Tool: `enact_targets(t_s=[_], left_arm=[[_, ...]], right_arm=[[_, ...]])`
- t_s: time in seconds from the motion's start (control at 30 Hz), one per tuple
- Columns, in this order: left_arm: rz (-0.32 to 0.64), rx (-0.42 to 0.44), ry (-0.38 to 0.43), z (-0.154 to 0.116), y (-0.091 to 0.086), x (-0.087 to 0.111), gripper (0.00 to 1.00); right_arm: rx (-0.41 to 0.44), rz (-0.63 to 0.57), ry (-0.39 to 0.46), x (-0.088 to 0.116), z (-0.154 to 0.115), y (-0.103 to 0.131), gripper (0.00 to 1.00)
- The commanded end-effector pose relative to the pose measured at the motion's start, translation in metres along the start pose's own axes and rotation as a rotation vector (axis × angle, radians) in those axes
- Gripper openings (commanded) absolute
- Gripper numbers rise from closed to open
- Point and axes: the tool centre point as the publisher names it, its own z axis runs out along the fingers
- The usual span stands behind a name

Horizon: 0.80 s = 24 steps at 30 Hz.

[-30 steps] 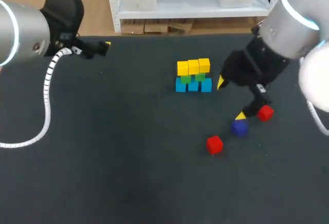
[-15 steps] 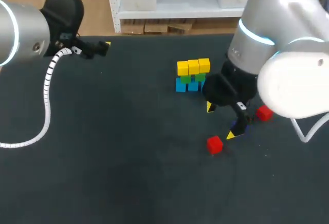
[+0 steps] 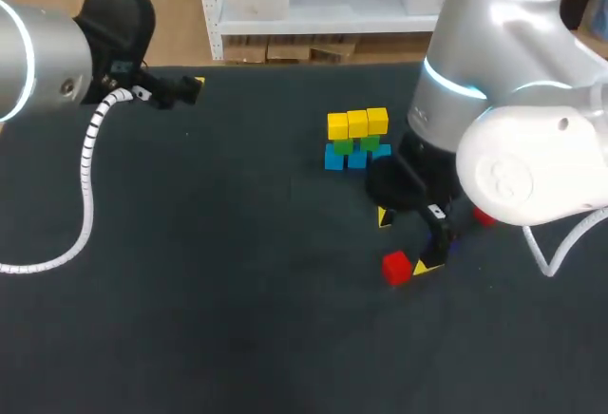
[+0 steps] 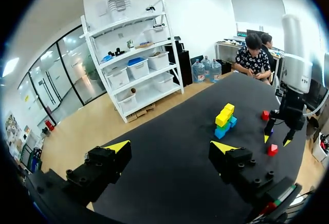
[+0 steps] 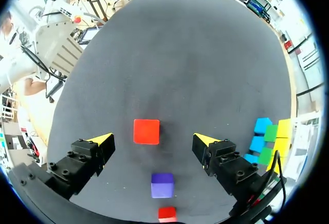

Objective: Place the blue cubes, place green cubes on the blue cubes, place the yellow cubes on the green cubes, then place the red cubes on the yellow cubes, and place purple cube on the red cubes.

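Note:
A stack stands mid-table: blue cubes (image 3: 333, 159) at the bottom, green cubes (image 3: 344, 145) on them and three yellow cubes (image 3: 357, 122) on top. In the right wrist view the stack (image 5: 267, 141) is beside the right finger. One red cube (image 3: 396, 267) lies in front of the stack. My right gripper (image 3: 407, 241) hangs open above it, and the cube (image 5: 146, 131) shows between the spread fingers. The purple cube (image 5: 163, 185) and a second red cube (image 5: 167, 213) lie under the wrist. My left gripper (image 4: 171, 147) is open and empty at the far left (image 3: 190, 84).
The dark table (image 3: 218, 281) has bare cloth to the left and front. My right arm covers the purple cube in the head view, and only a sliver of the second red cube (image 3: 484, 216) shows beside it.
My right arm has swung left and toward the front, from beside the purple cube and the right red cube to over the front red cube. The left arm has kept still.

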Motion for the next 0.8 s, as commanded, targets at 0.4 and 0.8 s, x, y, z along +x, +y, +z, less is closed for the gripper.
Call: enact_targets(t_s=[0.4,0.8], left_arm=[[0.001,0.006,-0.001,0.001,0.001,0.0,1.0],[0.001,0.006,-0.001,0.001,0.001,0.0,1.0]], right_arm=[[-0.048,0.008,-0.018,-0.007,0.023,0.01,1.0],[-0.03,0.046,-0.01,0.0,0.024,0.002,0.0]])
